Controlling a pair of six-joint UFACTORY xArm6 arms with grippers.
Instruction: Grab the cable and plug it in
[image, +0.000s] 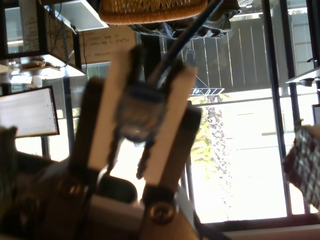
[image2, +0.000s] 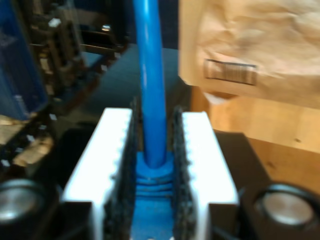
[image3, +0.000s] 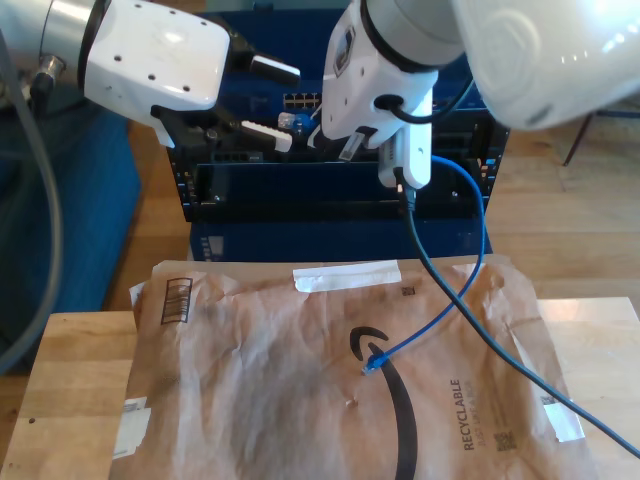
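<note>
My first gripper (image: 145, 107) pinches the cable (image2: 150, 90) plug; my second gripper (image2: 152, 145) clamps its boot.

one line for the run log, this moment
my first gripper: shut on cable at clear plug | my second gripper: shut on cable boot | free plug: lying on paper mailer

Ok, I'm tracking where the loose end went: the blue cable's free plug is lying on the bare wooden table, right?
Not quite. The blue cable's free plug is lying on the brown paper mailer that covers the wooden table, not on bare wood. The exterior view shows it.
</note>
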